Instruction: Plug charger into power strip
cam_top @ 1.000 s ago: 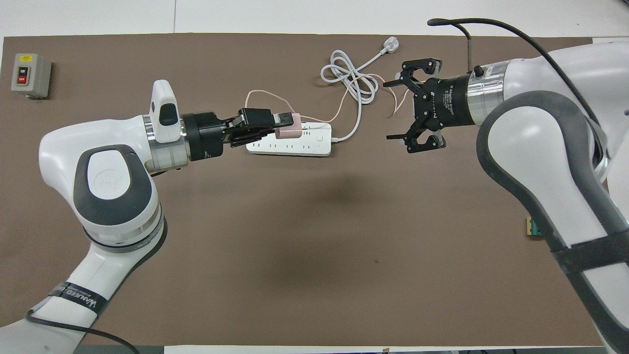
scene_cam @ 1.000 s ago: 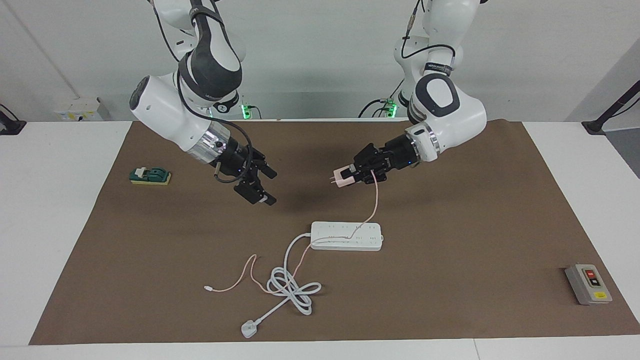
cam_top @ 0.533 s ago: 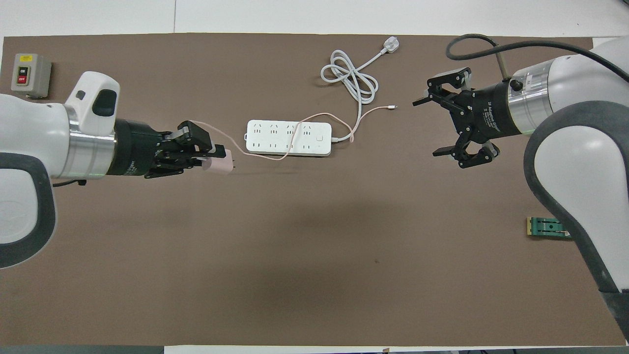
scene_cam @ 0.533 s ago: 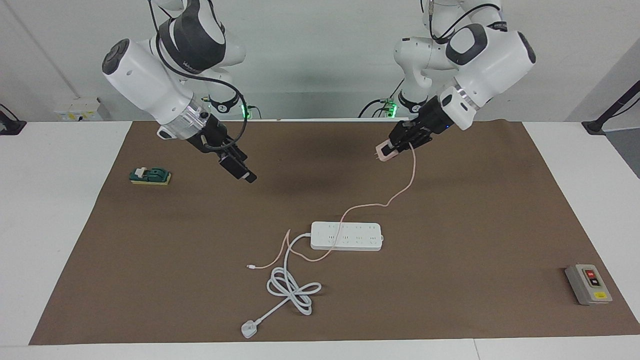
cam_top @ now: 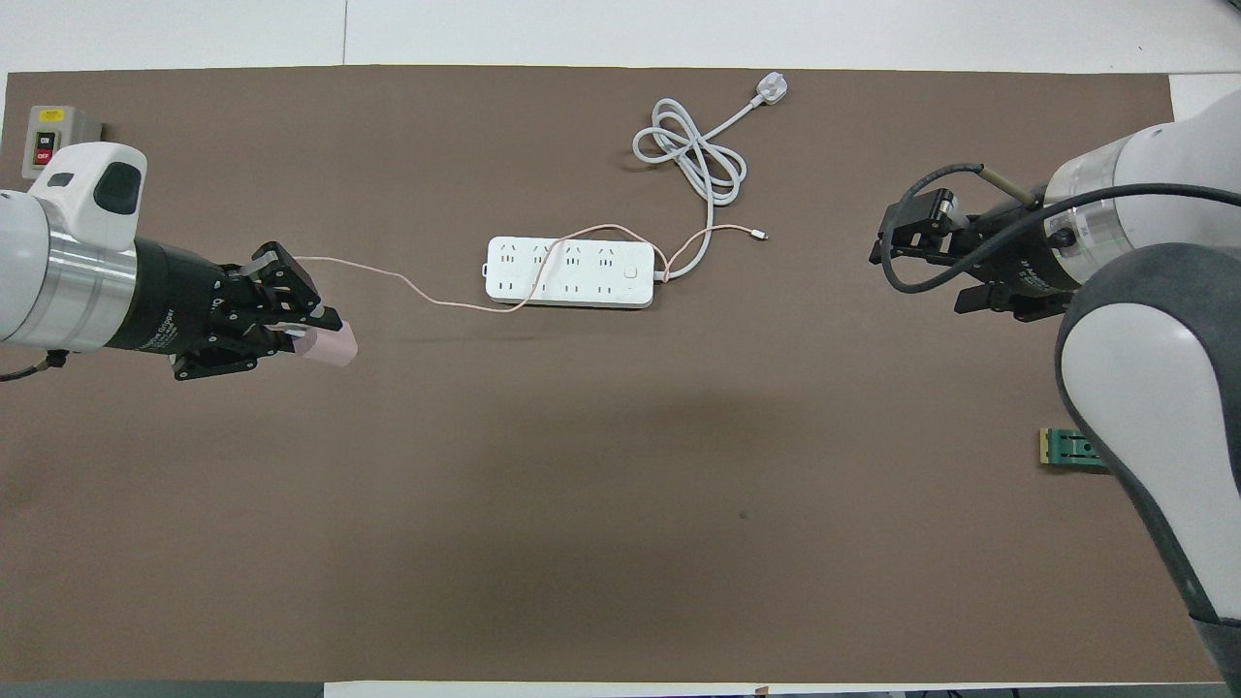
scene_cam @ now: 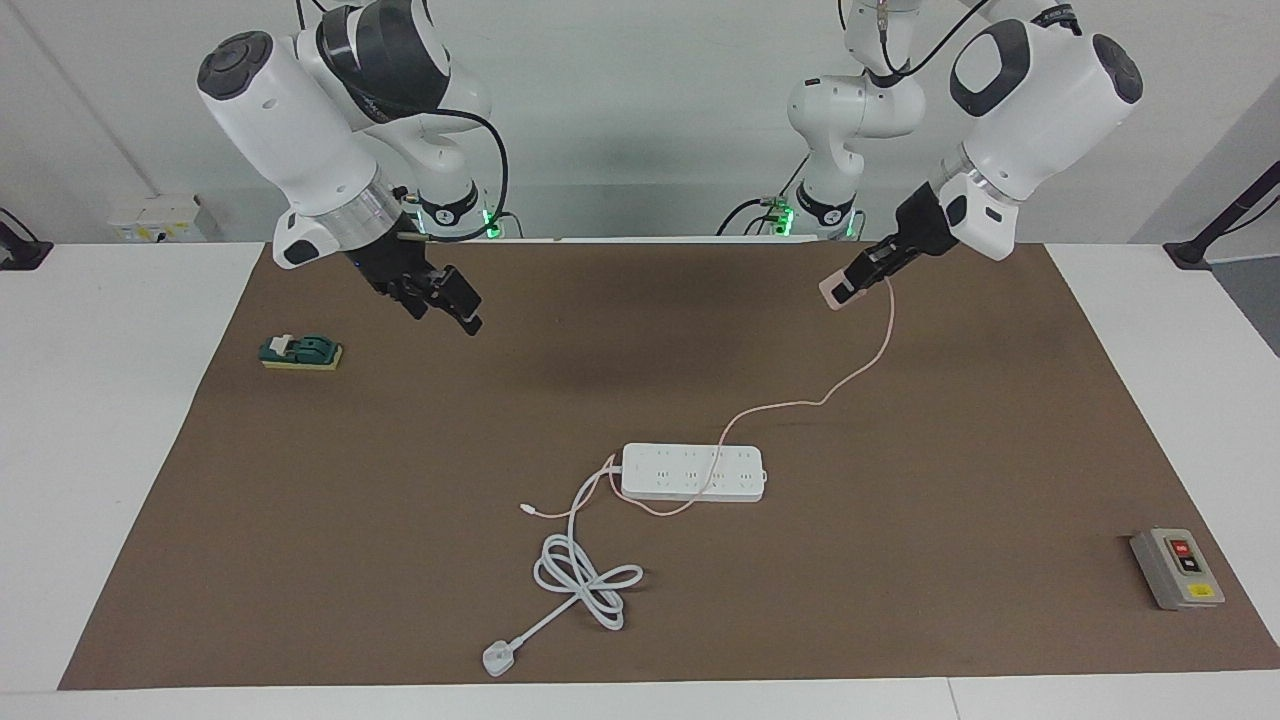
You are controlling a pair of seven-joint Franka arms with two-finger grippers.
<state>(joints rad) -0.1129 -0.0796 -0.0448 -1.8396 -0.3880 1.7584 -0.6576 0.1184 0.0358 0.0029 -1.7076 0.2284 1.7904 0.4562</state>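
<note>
Facing view shows my left gripper (scene_cam: 845, 290) pinching the charger (scene_cam: 833, 292) up in the air w/ its cable (scene_cam: 800, 403) trailing over the power strip (scene_cam: 693, 472), right gripper (scene_cam: 455, 300) is moving, can't tell its fingers, so plugging in isn't done yet.
</note>
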